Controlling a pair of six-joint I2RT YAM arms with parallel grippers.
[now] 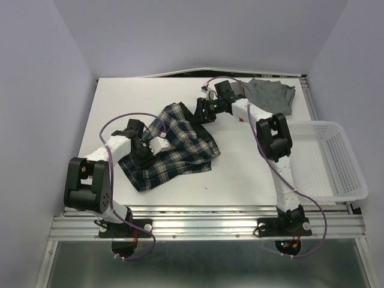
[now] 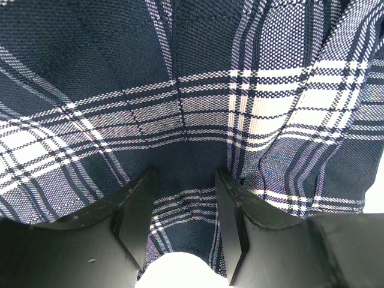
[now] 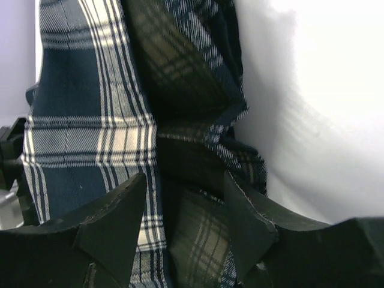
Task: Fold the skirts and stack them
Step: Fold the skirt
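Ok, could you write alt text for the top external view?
A dark plaid skirt lies crumpled on a white table, the left arm and right arm reaching onto it. A grey skirt lies far right, a white mesh basket at the right edge.

plaid skirt (image 1: pixel 174 147): woven cloth, matt | grey skirt (image 1: pixel 273 96): soft cloth | basket (image 1: pixel 353 161): white plastic mesh | table (image 1: pixel 240 174): smooth, matt

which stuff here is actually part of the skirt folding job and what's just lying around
Part of the job:
- plaid skirt, mid-table between the two arms
- grey skirt, at the far right corner of the table

Just lying about:
- white mesh basket, at the table's right edge
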